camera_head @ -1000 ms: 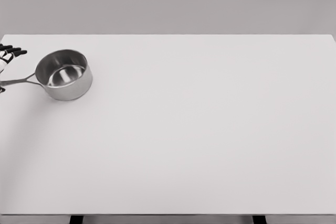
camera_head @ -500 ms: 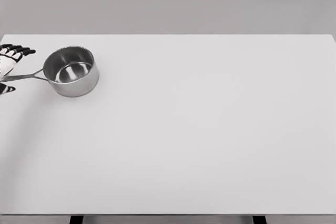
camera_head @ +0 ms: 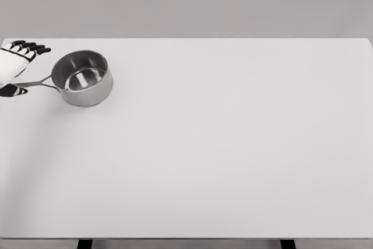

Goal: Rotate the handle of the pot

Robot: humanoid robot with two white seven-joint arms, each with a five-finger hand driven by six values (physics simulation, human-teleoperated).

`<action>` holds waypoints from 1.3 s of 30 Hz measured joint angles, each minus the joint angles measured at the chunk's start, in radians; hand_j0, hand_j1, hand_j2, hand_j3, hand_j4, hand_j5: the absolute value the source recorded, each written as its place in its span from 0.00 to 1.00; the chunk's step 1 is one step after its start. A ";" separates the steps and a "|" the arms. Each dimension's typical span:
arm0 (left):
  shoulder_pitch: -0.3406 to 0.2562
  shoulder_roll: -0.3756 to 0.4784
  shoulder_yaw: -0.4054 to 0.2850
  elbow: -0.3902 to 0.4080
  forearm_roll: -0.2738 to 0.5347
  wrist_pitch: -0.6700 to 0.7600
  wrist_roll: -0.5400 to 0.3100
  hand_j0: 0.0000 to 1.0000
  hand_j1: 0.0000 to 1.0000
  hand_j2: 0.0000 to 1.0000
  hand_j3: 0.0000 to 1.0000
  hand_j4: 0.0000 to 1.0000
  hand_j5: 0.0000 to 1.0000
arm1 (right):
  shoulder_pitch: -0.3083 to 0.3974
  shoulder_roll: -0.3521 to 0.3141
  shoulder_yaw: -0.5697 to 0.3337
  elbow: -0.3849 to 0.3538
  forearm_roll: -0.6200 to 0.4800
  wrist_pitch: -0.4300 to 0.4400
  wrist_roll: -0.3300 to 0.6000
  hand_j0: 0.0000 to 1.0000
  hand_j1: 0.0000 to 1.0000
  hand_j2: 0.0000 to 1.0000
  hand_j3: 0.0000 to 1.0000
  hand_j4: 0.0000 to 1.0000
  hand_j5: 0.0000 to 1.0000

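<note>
While the left robot hand (camera_head: 14, 68), fingers spread around the handle (camera_head: 39, 81), steers the pot (camera_head: 83, 77) at the table's (camera_head: 233, 155) far-left corner, you risk slippage.

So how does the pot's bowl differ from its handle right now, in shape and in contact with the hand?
The pot bowl is round, wide and open-topped; the pot handle is a thin straight bar pointing to the picture's left. The bowl stands clear of the left hand, while the handle's far end runs between that hand's fingers and thumb. Both are the same shiny metal, on the white table.
</note>
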 measured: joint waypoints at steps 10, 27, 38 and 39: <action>-0.032 -0.007 -0.018 0.038 -0.010 0.010 -0.001 1.00 1.00 1.00 1.00 1.00 1.00 | 0.000 0.000 0.000 0.000 0.000 0.000 0.000 1.00 1.00 1.00 1.00 1.00 1.00; -0.101 -0.020 -0.019 0.150 -0.013 0.024 -0.001 1.00 1.00 1.00 1.00 1.00 1.00 | 0.000 0.000 0.000 0.000 0.000 0.000 0.000 1.00 1.00 1.00 1.00 1.00 1.00; -0.137 -0.041 -0.019 0.199 -0.014 0.044 -0.001 1.00 1.00 1.00 1.00 1.00 1.00 | 0.000 0.000 0.000 0.000 0.000 0.000 0.000 1.00 1.00 1.00 1.00 1.00 1.00; -0.143 -0.042 -0.019 0.204 -0.014 0.044 -0.001 1.00 1.00 1.00 1.00 1.00 1.00 | 0.000 0.000 0.000 0.000 0.000 0.000 0.000 1.00 1.00 1.00 1.00 1.00 1.00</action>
